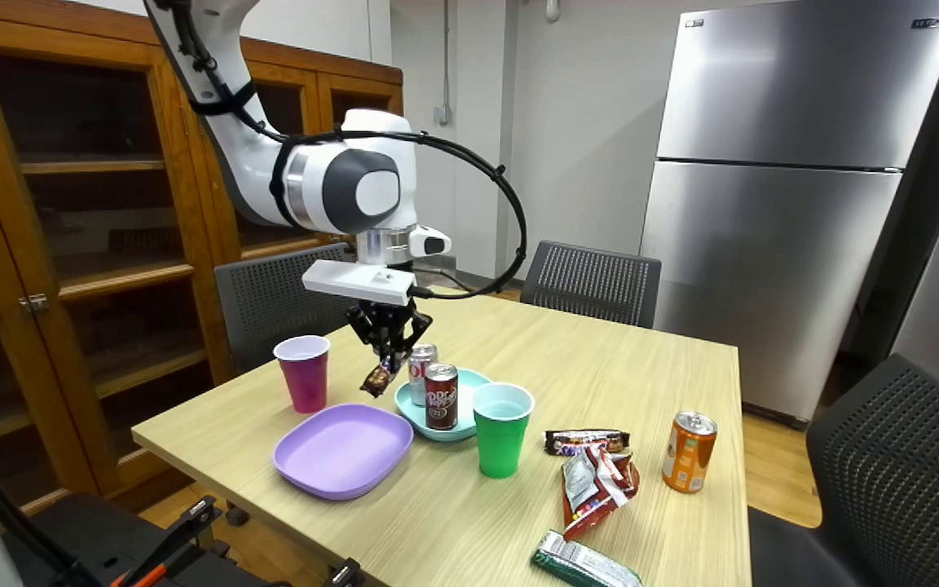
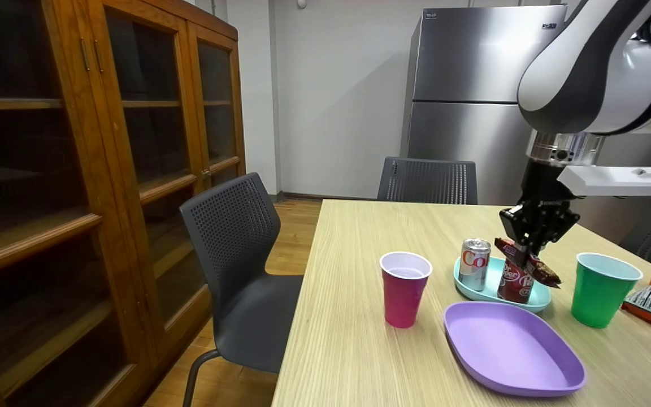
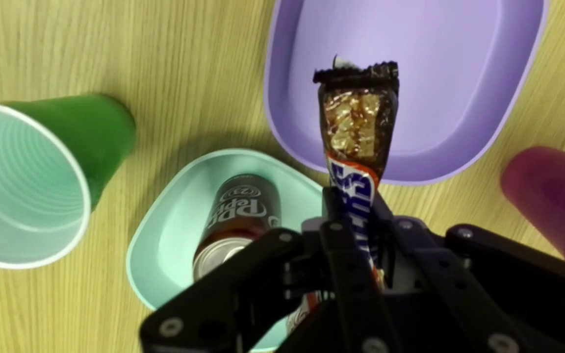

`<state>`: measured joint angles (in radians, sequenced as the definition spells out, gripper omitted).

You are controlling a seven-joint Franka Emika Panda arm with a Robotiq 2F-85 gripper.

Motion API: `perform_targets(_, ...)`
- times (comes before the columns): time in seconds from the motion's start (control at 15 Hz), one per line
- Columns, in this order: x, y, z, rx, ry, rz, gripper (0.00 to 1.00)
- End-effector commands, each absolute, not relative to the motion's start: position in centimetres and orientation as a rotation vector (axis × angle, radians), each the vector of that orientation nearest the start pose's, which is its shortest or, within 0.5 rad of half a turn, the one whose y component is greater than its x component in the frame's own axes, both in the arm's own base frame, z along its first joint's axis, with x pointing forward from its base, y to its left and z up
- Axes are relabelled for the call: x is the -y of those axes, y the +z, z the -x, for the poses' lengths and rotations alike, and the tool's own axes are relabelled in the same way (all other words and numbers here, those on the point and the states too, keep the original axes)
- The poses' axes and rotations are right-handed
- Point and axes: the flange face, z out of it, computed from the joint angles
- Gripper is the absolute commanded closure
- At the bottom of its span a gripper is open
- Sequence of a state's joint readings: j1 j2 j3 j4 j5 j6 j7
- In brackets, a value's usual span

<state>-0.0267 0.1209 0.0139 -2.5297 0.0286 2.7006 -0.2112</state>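
Note:
My gripper (image 1: pixel 390 355) is shut on a brown-wrapped snack bar (image 3: pixel 358 127) and holds it above the table; the bar also shows in an exterior view (image 2: pixel 542 273). In the wrist view the bar stands out between the fingertips (image 3: pixel 356 208), over the edge of the purple plate (image 3: pixel 444 88). Beside and below the gripper is a teal plate (image 3: pixel 169 250) bearing a dark red soda can (image 3: pixel 248 206) and a silver soda can (image 1: pixel 421 371). The silver can is mostly hidden by the gripper in the wrist view. The purple plate (image 1: pixel 345 451) holds nothing.
A green cup (image 1: pixel 500 440) and a magenta cup (image 1: pixel 306 381) stand near the plates. Farther along the table are an orange can (image 1: pixel 689 452), a dark wrapped bar (image 1: pixel 588 441), a red snack bag (image 1: pixel 592 493) and a green wrapped bar (image 1: pixel 584 562). Chairs (image 2: pixel 235 243) surround the table.

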Motion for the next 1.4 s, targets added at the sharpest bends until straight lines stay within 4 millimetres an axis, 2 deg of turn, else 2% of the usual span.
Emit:
perform_targets(0.0, -1.8, 23.9, -44.4, 0.279, -0.039, 3.102, 0.97)
perform_targets(0.27, -3.8, 22.4, -42.8, 0.265, 0.024, 3.106, 0.97)
perform_targets(0.8, -5.4, 20.6, -40.3, 0.145, 0.085, 3.125, 0.97)
perform_targets(1.07, -7.4, 19.4, -39.6, 0.119, 0.124, 3.127, 0.97)
perform_targets(1.33, -10.0, 17.7, -39.7, 0.073, 0.158, 3.131, 0.97)
